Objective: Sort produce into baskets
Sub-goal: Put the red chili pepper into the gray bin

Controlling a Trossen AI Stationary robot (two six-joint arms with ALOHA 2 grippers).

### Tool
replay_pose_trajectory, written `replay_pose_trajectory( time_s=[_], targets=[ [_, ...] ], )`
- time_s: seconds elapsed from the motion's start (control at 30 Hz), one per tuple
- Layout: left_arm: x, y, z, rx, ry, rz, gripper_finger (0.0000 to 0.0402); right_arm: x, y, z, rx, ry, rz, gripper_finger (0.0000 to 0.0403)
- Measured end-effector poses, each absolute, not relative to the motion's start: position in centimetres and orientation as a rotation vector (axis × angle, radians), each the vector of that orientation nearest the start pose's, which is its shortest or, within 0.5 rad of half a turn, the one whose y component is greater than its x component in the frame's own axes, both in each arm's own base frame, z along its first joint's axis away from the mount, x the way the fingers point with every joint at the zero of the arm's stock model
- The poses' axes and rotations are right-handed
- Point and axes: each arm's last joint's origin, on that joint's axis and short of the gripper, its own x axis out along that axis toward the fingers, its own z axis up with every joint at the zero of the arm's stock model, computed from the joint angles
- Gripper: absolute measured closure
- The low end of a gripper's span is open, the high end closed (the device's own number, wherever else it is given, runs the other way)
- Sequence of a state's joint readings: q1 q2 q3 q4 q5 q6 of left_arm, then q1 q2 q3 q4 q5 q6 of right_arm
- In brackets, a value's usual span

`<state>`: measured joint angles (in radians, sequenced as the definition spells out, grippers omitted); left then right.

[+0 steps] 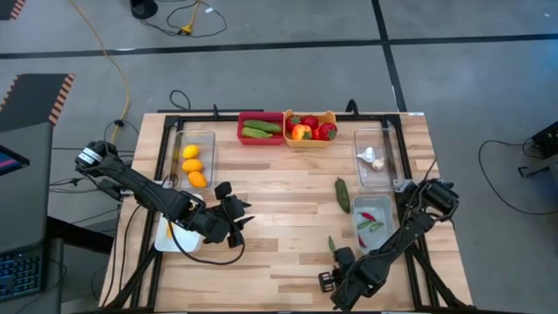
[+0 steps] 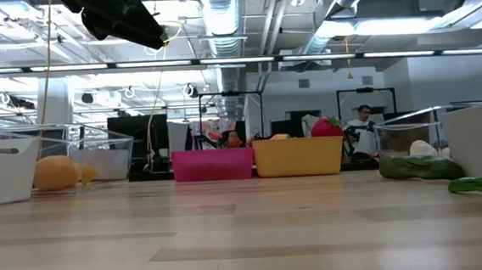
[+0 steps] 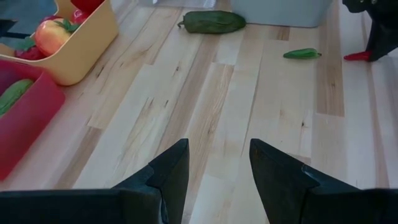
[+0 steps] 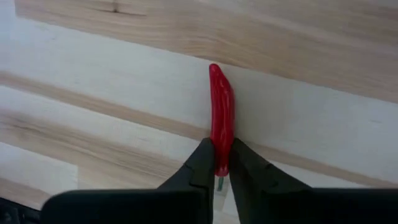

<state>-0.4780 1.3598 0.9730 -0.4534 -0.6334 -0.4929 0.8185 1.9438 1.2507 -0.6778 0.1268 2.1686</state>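
Observation:
My right gripper (image 4: 217, 165) is shut on a small red chili (image 4: 221, 112) near the table's front, right of the middle; it also shows in the high view (image 1: 338, 259). A small green chili (image 1: 331, 245) lies on the table just beyond it, and a green cucumber (image 1: 343, 194) lies farther back. My left gripper (image 3: 214, 168) is open and empty above the table's left half (image 1: 234, 214). At the back stand the red bin (image 1: 260, 128) with cucumbers and the orange-yellow bin (image 1: 309, 129) with red pieces. My right gripper pinches the red chili's stem end (image 4: 220, 163) between its two fingers. The fingers lie along the chili, which sticks out forward past the fingertips over the wood. Whether its far tip (image 4: 214, 67) touches the table, I cannot tell.
A clear tub (image 1: 196, 157) with yellow and orange fruit stands back left, and a clear tub (image 1: 377, 157) with garlic back right. A white tray (image 1: 375, 225) with chilies stands at the right, and another white tray (image 1: 174, 237) lies under my left arm. Bare wood lies in the middle.

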Motion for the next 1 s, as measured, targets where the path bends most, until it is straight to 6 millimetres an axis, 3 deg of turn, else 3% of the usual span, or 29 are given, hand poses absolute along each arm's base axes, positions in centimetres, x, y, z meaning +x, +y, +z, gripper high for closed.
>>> replay_pose_trajectory(
  time_s=[0.23,0.5,0.83,1.0],
  targets=[
    [25.2,-11.1,25.7,-0.027,0.65,0.316,0.0243,25.7,26.4,15.9,1.133,1.167,-0.785,0.0343],
    [25.4,-11.0,26.5,-0.003,0.562,0.354,0.0243,25.7,24.7,21.1,1.064,1.145,-0.632,0.0345],
    [23.3,-8.3,30.1,0.085,0.494,0.355,0.0243,22.4,19.7,27.6,0.95,1.102,-0.648,0.0345],
    [21.8,-6.6,29.7,0.092,0.481,0.366,0.0243,20.0,17.5,29.5,0.865,1.122,-0.703,0.0345]
  ],
)
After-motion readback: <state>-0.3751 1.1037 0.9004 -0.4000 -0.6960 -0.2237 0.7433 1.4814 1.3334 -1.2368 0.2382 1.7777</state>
